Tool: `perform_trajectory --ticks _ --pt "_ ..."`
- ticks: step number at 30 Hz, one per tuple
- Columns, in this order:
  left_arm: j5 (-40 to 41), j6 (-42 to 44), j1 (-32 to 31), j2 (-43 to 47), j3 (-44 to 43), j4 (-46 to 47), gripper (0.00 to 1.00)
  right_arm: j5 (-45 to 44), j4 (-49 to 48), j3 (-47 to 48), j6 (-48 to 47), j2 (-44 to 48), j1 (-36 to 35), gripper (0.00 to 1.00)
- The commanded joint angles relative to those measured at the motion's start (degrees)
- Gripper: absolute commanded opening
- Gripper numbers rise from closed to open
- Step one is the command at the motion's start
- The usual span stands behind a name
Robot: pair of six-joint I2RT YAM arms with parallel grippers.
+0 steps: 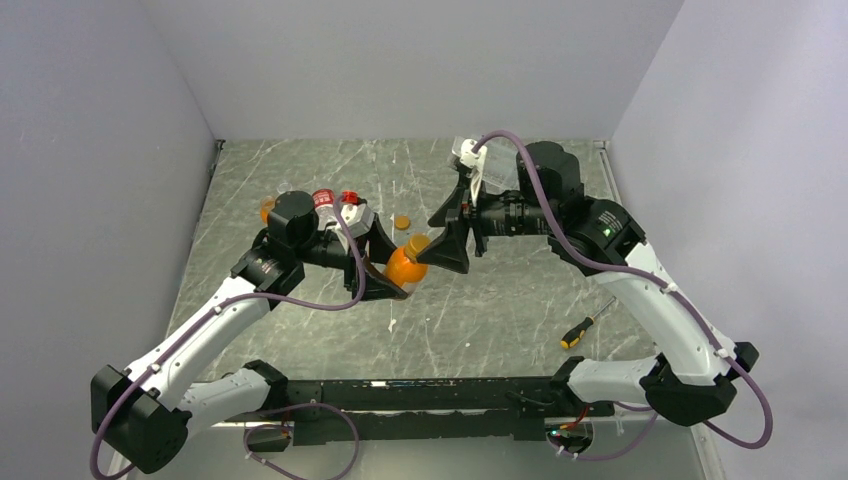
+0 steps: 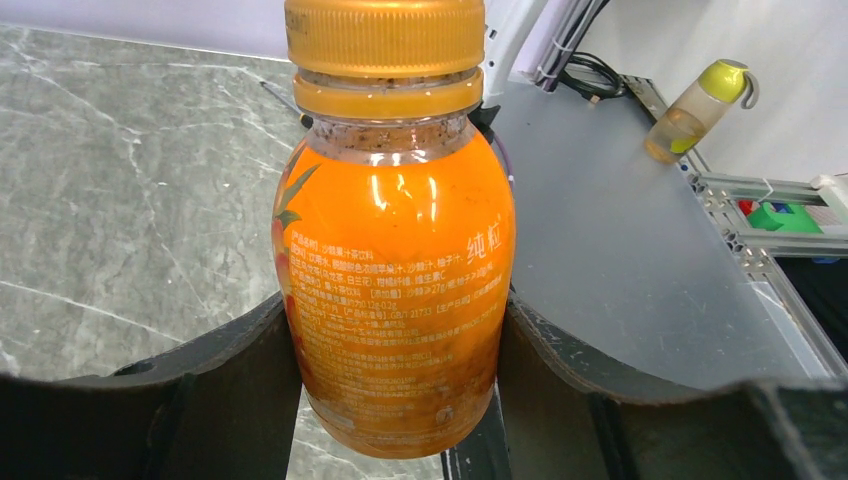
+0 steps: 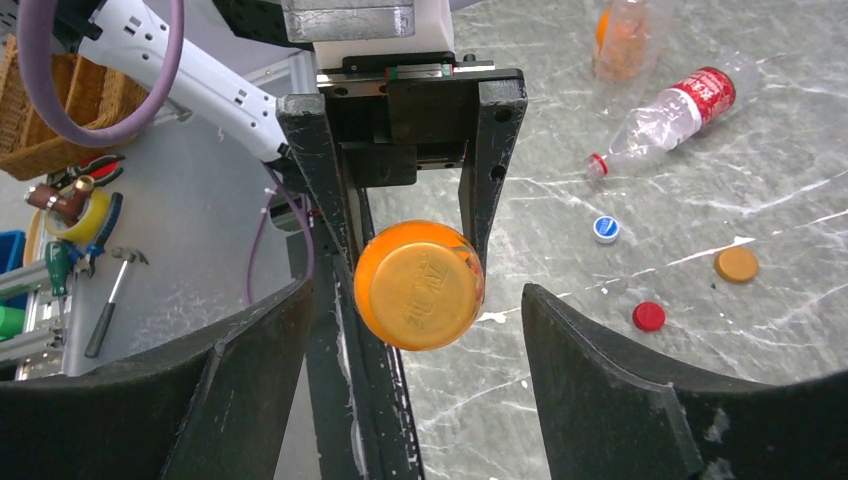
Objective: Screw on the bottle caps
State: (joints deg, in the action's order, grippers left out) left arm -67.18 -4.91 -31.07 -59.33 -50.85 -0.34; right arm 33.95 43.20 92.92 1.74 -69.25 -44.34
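My left gripper (image 1: 393,275) is shut on an orange bottle (image 1: 403,268) and holds it tilted above the table's middle; its jaws press the bottle's lower body (image 2: 395,280). An orange cap (image 2: 385,38) sits on the bottle's neck. My right gripper (image 1: 438,248) faces that cap (image 3: 418,285) end-on, open, its fingers (image 3: 255,350) standing clear on either side. Loose on the table lie an orange cap (image 3: 736,264), a red cap (image 3: 649,316) and a blue cap (image 3: 604,229). A clear red-labelled bottle (image 3: 680,105) lies on its side; another orange bottle (image 3: 620,35) is beyond it. The tiny pale bottle is out of view.
A yellow-and-black screwdriver (image 1: 585,325) lies on the table at the front right. The loose orange cap (image 1: 402,222) is just behind the held bottle. The clear bottle (image 1: 325,200) and second orange bottle (image 1: 267,210) lie behind my left arm. Grey walls close in the table.
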Motion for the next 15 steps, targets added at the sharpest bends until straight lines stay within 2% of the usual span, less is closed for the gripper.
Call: perform_trajectory --ticks 1,5,10,15 --pt "-3.2 -0.6 0.2 1.6 -2.5 0.6 0.0 2.4 -2.2 0.8 -1.2 -1.2 0.2 0.77" --pt "-2.9 -0.7 0.2 1.7 -2.3 0.6 0.0 2.7 -1.9 1.0 -1.2 -1.6 0.1 0.75" --pt "-2.0 -0.6 0.2 1.8 -2.1 0.6 0.0 2.9 -1.7 1.0 -1.2 -2.0 0.1 0.64" --pt "-1.1 -0.2 0.2 1.7 -2.4 0.4 0.0 3.0 -1.0 0.9 -1.2 -2.6 0.2 0.58"
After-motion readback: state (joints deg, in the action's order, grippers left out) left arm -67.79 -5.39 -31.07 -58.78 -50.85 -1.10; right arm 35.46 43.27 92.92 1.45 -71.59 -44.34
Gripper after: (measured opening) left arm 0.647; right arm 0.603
